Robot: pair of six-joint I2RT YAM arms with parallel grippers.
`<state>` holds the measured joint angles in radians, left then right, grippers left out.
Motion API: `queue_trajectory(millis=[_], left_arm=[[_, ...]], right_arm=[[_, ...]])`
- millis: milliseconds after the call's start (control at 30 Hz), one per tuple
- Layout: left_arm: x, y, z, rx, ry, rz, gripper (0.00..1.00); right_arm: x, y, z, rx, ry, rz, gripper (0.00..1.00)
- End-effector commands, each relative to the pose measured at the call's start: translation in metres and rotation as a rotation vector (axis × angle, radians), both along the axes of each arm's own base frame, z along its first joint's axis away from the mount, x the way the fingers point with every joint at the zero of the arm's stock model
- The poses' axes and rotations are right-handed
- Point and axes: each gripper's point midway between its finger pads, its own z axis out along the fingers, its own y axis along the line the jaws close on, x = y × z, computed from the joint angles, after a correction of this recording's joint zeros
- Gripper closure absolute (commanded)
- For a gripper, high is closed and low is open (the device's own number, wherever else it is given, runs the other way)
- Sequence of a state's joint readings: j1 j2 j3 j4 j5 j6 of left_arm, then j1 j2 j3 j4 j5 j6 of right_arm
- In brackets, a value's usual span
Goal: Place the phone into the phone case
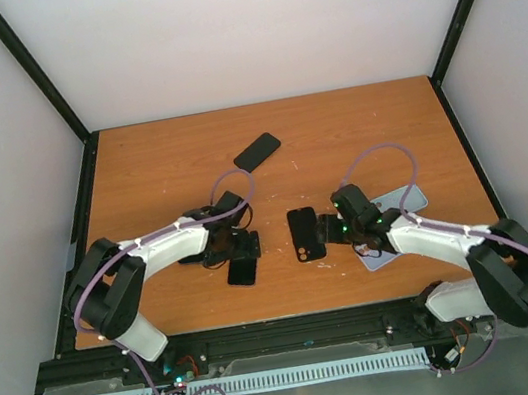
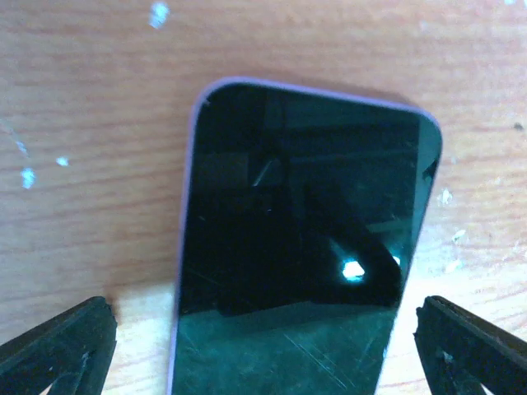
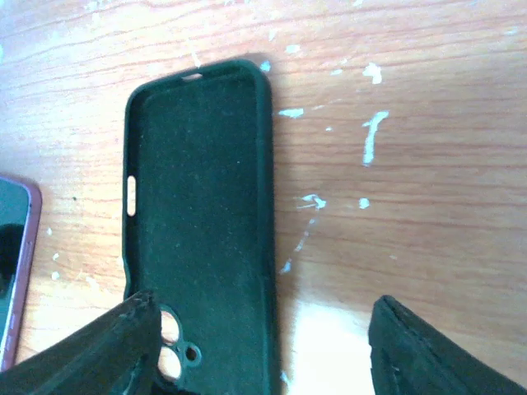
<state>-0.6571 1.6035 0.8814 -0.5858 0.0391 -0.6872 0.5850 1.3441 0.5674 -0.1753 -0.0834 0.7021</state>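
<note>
Phone (image 2: 305, 239) with black screen and purple rim lies flat on orange wooden tabletop (image 1: 353, 122), straddled by wide-open left pincer (image 2: 263, 321), dark green soft case (image 3: 202, 214) beside it at open right pincer (image 3: 263, 313); thin-edge grip may slip.

No legible text, labels, brands or numbers

On the orange wooden table (image 1: 354, 132), the purple-edged glass-fronted phone (image 1: 243, 273) lies left of the dark green soft phone case (image 1: 305, 234), the two apart; a black flat rectangular slab (image 1: 256, 152) lies behind them, well back; a pale blue flat slab (image 1: 411, 199) lies right of the case.
</note>
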Motion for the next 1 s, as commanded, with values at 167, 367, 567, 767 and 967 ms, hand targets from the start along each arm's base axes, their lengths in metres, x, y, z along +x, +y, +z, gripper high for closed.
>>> queue_trajectory(millis=[167,367,567,767,967], left_arm=[[-0.011,-0.015,-0.004,0.118,0.049,-0.112,0.0],[-0.007,-0.014,-0.009,0.16,0.057,-0.109,0.03],[-0.01,-0.005,-0.024,0.214,0.079,-0.107,0.07],[-0.003,-0.011,-0.02,0.202,0.05,-0.131,0.24],[0.003,-0.013,-0.011,0.195,0.015,-0.125,0.29]], right_arm=[[-0.007,-0.043,0.035,-0.052,-0.158,-0.137,0.13],[-0.007,-0.055,0.055,-0.044,-0.238,-0.18,0.12],[-0.011,-0.054,0.051,-0.044,-0.222,-0.164,0.12],[-0.014,-0.05,0.044,-0.028,-0.204,-0.144,0.12],[-0.015,-0.034,0.029,0.024,-0.153,-0.11,0.18]])
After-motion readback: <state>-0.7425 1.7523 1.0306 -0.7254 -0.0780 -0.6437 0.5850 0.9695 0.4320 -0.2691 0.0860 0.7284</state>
